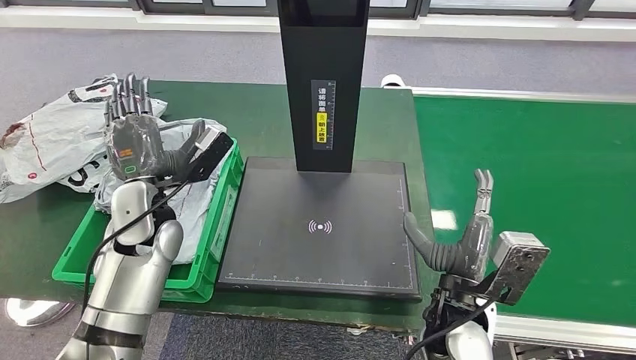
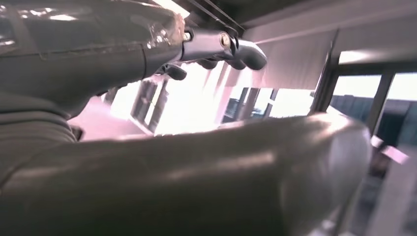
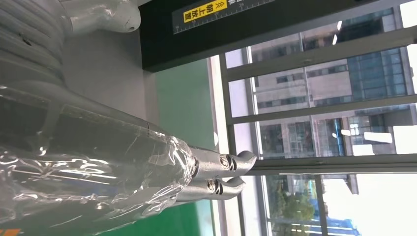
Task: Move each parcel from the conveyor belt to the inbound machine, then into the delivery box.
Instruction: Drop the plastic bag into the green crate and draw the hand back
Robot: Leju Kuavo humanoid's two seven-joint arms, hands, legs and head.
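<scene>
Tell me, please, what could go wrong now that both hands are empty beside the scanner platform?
1. The left hand hovers over the green box; lowering carelessly might catch its rim or the white parcels heaped there.
2. The right hand sits close to the black platform edge; swinging left could clip it.

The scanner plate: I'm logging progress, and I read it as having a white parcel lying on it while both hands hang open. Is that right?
Not quite. The head view shows the scanner plate bare; the white parcels lie in the green crate beside it. Left hand and right hand are open.
</scene>
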